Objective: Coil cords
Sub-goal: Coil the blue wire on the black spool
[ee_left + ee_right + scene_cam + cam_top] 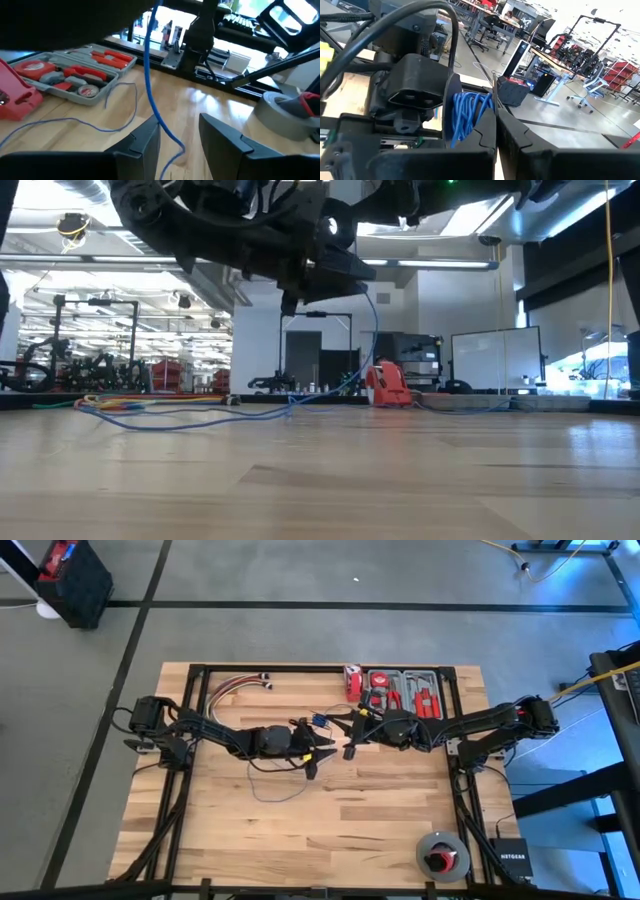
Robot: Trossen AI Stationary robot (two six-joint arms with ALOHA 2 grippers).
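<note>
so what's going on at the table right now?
Both arms meet above mid-table, coiling the thin blue cord. The right tool is shut beside a wound bundle of cord. The left tool is open, the strand running down between its fingers without being pinched. Loose cord trails over the table below. The tool tray at the far edge is untouched.

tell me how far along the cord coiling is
Partly done: a bundle of blue loops sits wound at the shut right pincer. In hand: the cord runs down between the open left pincer's fingers. Left: a long slack stretch trails loose on the table.
</note>
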